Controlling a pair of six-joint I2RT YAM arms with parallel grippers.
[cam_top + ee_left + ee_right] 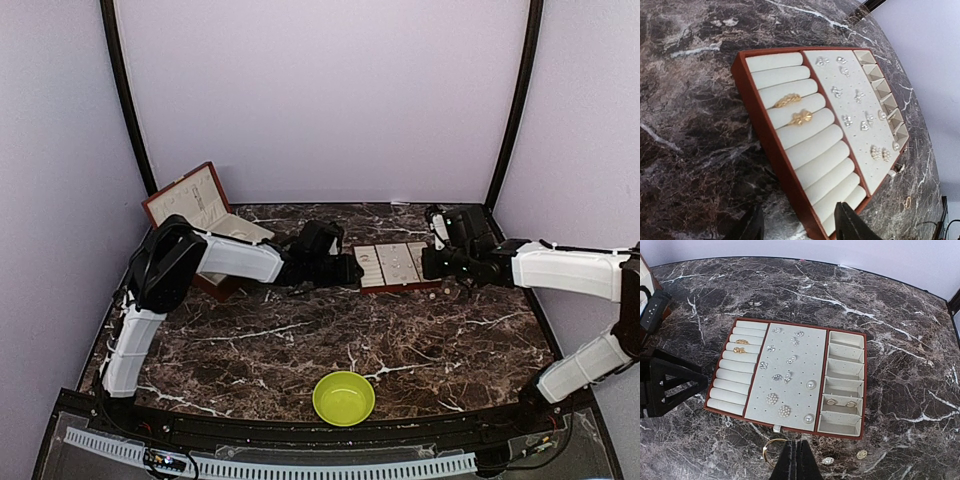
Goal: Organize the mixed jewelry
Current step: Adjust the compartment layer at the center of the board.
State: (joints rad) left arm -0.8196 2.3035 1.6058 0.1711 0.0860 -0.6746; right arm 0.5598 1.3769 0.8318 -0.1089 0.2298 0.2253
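The tray [863, 390] already carries rings on its rolls and studs on its middle pad. Still loose on the counter [900, 300], just off the tray's near edge, lie two small pieces [828, 460]. The step in hand looks like the stowing of a thin wire hoop. The right gripper [796, 445] sits at its edge with jaws together, though whether the wire is pinched I cannot tell. The left gripper [799, 215] hovers beside the tray, jaws apart and empty. Next comes a carry to a free compartment.
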